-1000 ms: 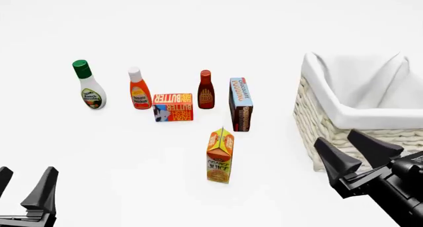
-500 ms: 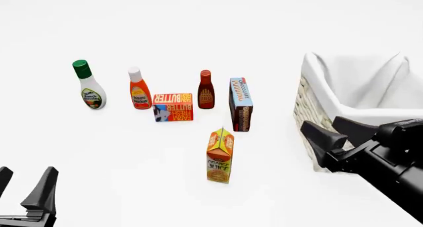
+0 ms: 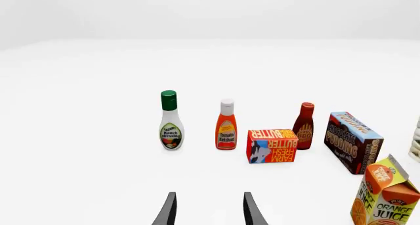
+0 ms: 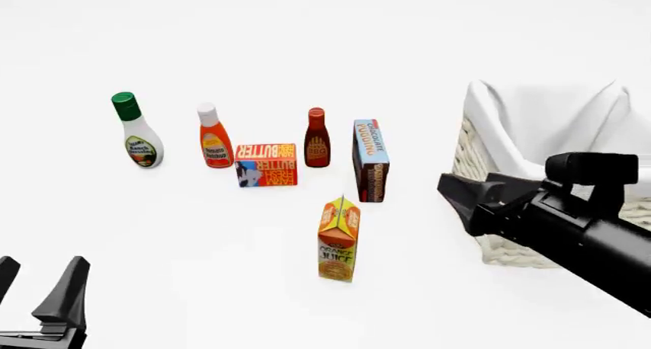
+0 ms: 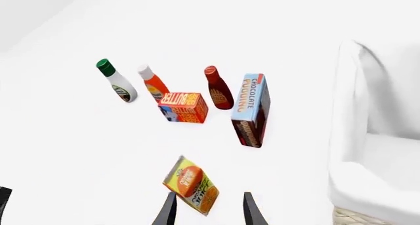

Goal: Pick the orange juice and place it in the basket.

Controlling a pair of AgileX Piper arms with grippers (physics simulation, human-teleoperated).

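Cardboard-light and stiff, the orange juice (image 4: 339, 238) should take a squeeze across its flat sides below the gable, the right gripper (image 4: 461, 200) spread open, empty, to its right.

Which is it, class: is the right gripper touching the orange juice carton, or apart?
Apart. The front view shows bare table between the right gripper and the orange juice carton.

The small orange and yellow gable-top juice carton (image 4: 339, 239) looked like printed card with a faint sheen. The large cream woven wicker basket (image 4: 471, 166) had a rough, ribbed weave, and its white cloth lining (image 4: 539, 132) lay soft and matt. The two black, matt grippers (image 4: 470, 203) (image 4: 39, 289) looked like hard plastic. The white tabletop (image 4: 203, 235) was smooth and matt.
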